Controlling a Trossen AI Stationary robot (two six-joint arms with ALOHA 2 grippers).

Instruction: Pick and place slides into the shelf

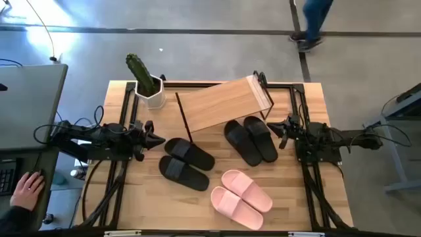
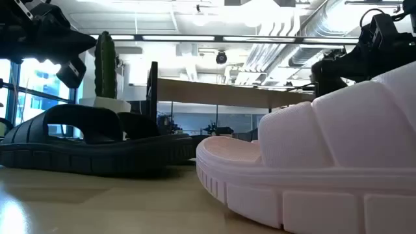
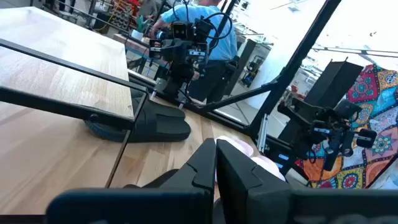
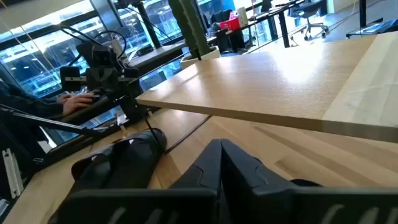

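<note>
All three slide pairs sit loose on the tabletop (image 1: 131,201) beside the shelf (image 1: 220,104), both hands pinched empty, so probably the left hand (image 1: 160,139) opens, grabs the nearest black slide (image 1: 189,153) by its strap.

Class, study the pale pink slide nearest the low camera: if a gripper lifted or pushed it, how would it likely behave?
The pink slide looks like thick moulded foam, so probably light and fairly stiff. Its flat ridged sole suggests it would slide across the table rather than roll or tip.
</note>
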